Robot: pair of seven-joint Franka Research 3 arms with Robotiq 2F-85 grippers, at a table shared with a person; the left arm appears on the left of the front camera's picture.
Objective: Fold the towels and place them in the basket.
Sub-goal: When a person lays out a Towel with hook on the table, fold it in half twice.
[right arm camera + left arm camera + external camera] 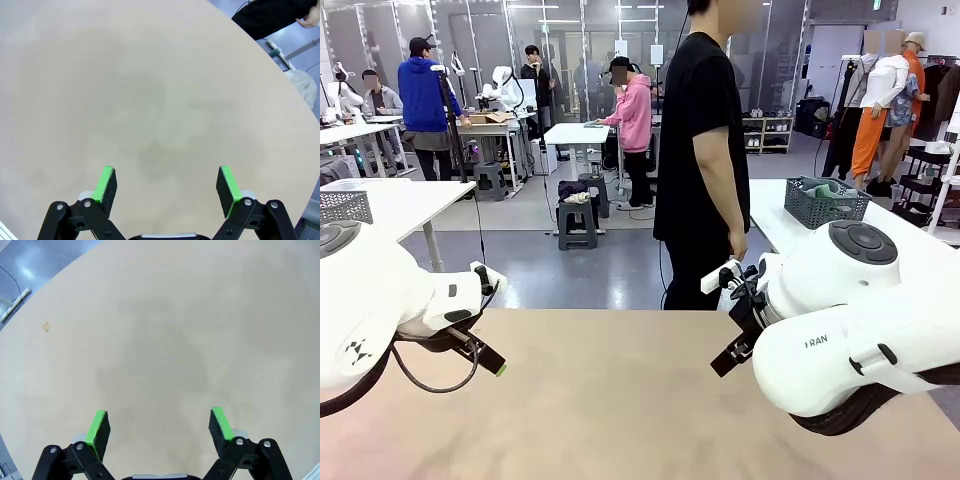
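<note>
My left gripper [160, 427] hangs open over the bare tan table [165, 330], with nothing between its green pads. My right gripper [167, 187] is open too, above bare tabletop [140, 90]. In the front view both white arms, the left arm [380, 300] and the right arm [850, 330], stand low at the near corners. A dark grey lattice basket [825, 205] stands on a white side table at the right, with mint green cloth [830, 188] bundled in it; I cannot tell if that is a towel. A cream-white cloth is in view beyond the table's edge.
A person in black [700, 150] stands at the table's far edge, side-on, one hand [736, 245] hanging down. Another mesh basket [345, 206] sits on a white table at far left. A small mark [46, 326] lies near the table's rim.
</note>
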